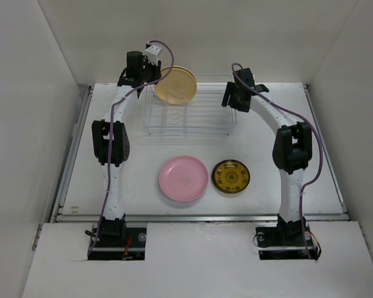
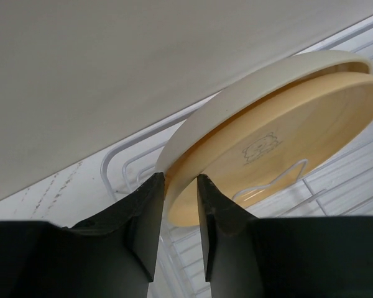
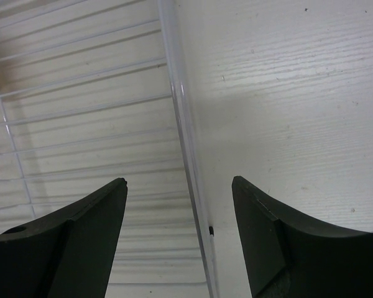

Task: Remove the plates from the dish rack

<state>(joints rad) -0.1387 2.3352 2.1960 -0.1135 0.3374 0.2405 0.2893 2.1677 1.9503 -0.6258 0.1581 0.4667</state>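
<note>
The wire dish rack (image 1: 193, 115) stands at the back of the table. A yellow plate (image 1: 176, 85) leans upright at its back left; a cream plate (image 2: 248, 102) stands right behind it in the left wrist view. My left gripper (image 1: 150, 73) is shut on the yellow plate's (image 2: 286, 143) left rim, one finger (image 2: 143, 214) on each side. My right gripper (image 1: 231, 102) is open and empty over the rack's right rim wire (image 3: 185, 143). A pink plate (image 1: 184, 179) and a brown-gold patterned plate (image 1: 230, 176) lie flat on the table in front of the rack.
White walls enclose the table at the back and both sides. The table's raised front edge (image 1: 199, 217) runs just behind the arm bases.
</note>
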